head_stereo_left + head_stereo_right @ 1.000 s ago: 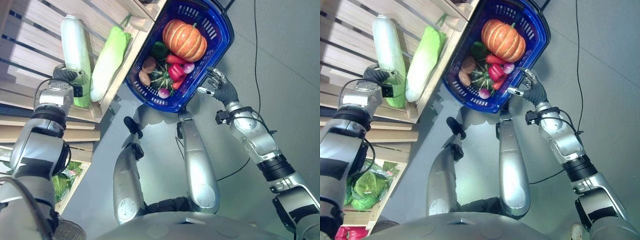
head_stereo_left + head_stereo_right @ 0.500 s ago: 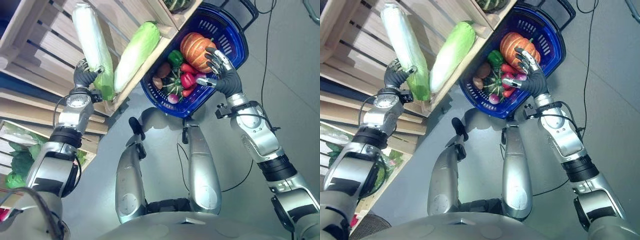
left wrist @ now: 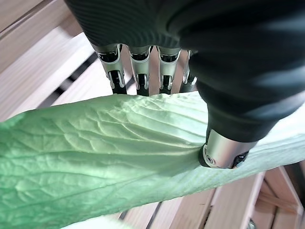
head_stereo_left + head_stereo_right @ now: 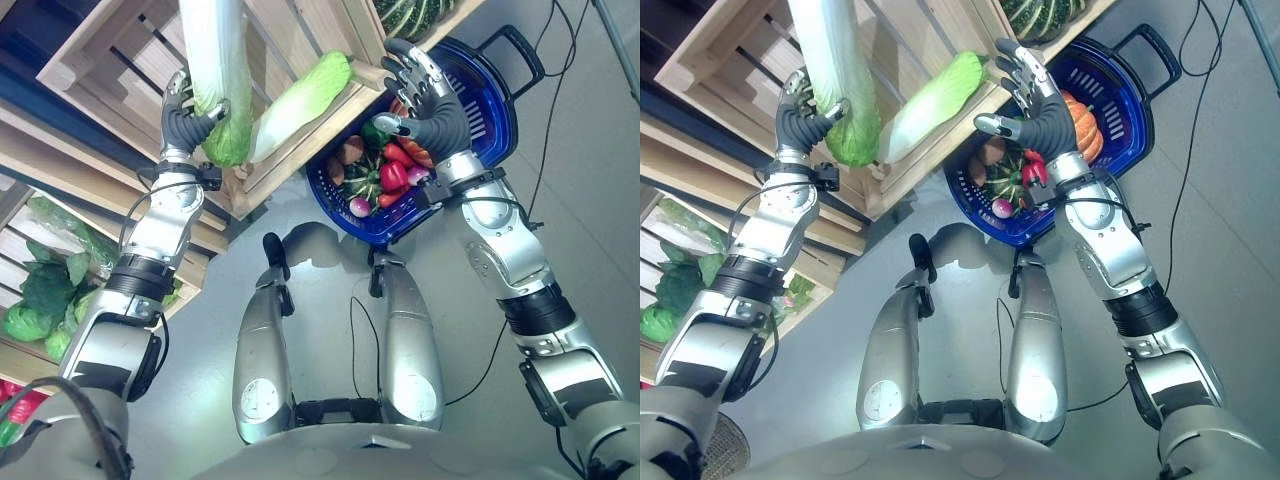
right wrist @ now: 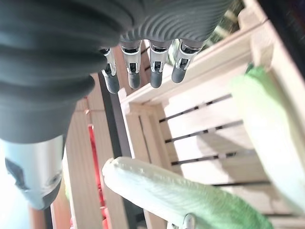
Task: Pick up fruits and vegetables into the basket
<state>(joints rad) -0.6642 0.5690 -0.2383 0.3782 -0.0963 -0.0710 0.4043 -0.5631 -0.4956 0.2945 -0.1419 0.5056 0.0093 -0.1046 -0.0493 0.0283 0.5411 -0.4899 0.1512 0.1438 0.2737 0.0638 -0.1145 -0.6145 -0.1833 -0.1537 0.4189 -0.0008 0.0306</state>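
The left hand (image 4: pixel 188 122) is wrapped around the leafy green end of a long napa cabbage (image 4: pixel 215 60), fingers (image 3: pixel 138 71) curled behind it and the thumb pressed into the leaves on the near side, so the grip sits low on the soft part while the pale stalk runs up and away from the hand over the wooden crate shelf (image 4: pixel 110 70). A second napa cabbage (image 4: pixel 300 95) lies just beside the held one, toward the right hand. The right hand (image 4: pixel 1035 105) hangs open with its fingers spread and relaxed, holding nothing, in front of the blue basket (image 4: pixel 490 100), which already carries a pumpkin (image 4: pixel 1087 122), red peppers (image 4: pixel 395 175) and other vegetables.

The step in hand looks like lifting the cabbage clear of the shelf and carrying it across to the basket. Since the hold is on yielding leaves near one end, the long stalk will tend to swing; a slow lift with a firm grip should stop it slipping. The open right hand could steady the free end, and the path should clear the neighbouring cabbage and the crate edge.
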